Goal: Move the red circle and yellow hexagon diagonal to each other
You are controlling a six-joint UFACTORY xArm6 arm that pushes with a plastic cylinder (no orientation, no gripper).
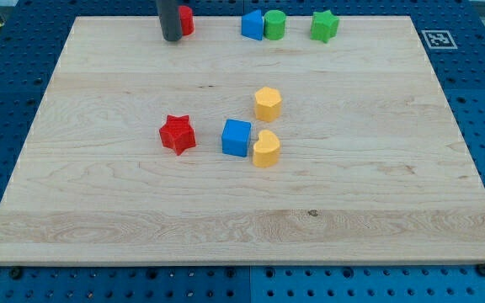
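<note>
The red circle (186, 20) sits at the view's top edge of the wooden board (99, 194), left of centre, partly hidden by my rod. My tip (172, 38) rests against the red circle's left side. The yellow hexagon (268, 103) stands near the board's middle, well to the lower right of the red circle.
A yellow heart (266, 149), a blue cube (237, 137) and a red star (177, 134) lie in a row just below the hexagon. A blue block (252, 24), a green cylinder (274, 24) and a green star (324, 25) line the top edge.
</note>
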